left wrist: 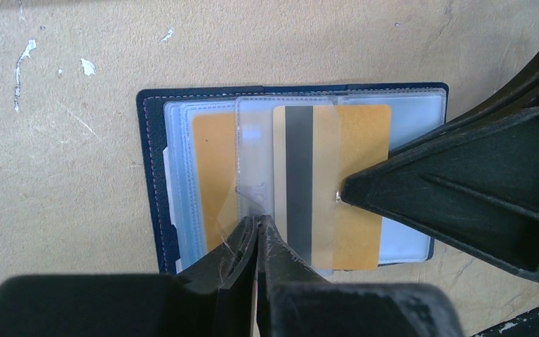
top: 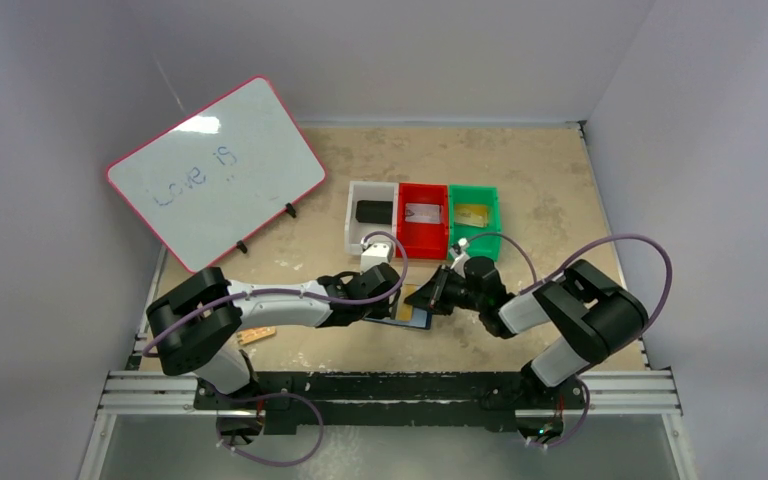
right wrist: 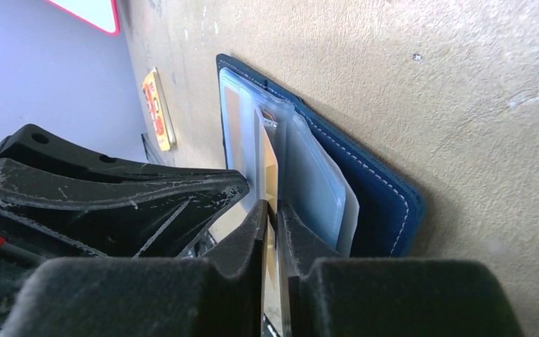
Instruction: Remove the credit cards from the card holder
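Two gold credit cards (left wrist: 358,175) are showing inside the open card holder (left wrist: 152,161), lying flat on the table (left wrist: 56,175) between both arms. Left gripper (left wrist: 256,228) is pinching one clear sleeve (left wrist: 253,140); right gripper (right wrist: 270,217) is pinching one card's edge.

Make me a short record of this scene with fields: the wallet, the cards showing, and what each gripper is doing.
holder: navy-blue bifold wallet, lying open on the tan table
card one: gold plastic card with a dark stripe, partly out of its clear plastic sleeve
card two: second gold card, inside a sleeve further left
left gripper: shut on the clear sleeve's edge
right gripper: shut on the striped card's edge
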You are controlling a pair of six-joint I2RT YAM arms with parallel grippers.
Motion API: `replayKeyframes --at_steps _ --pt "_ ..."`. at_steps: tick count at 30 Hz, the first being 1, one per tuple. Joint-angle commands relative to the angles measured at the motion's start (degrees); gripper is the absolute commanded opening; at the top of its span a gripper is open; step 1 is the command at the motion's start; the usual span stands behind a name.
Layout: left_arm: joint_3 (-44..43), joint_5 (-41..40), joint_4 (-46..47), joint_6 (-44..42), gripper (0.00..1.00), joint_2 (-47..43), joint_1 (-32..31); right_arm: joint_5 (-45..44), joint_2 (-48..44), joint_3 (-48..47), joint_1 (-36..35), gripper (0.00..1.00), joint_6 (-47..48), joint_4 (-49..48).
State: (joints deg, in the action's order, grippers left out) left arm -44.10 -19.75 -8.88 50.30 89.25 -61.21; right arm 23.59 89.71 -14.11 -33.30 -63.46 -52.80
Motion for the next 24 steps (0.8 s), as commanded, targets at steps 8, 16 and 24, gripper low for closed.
replayKeyframes --at_steps 8,16,24 --pt "0.32 -2.89 -5.76 -1.02 0.0 0.57 -0.31 -0.56 -2.41 2.01 0.23 0.0 -1.44 -3.2" --pt "0.25 -3.15 -5.62 -0.85 0.0 0.07 -0.28 -4.56 -10.72 2.91 0.25 0.0 0.45 6.3" --pt "1.28 -2.27 -3.6 -0.94 0.0 -1.87 -0.27 -9.22 -21.43 1.57 0.25 0.0 3.9 19.51"
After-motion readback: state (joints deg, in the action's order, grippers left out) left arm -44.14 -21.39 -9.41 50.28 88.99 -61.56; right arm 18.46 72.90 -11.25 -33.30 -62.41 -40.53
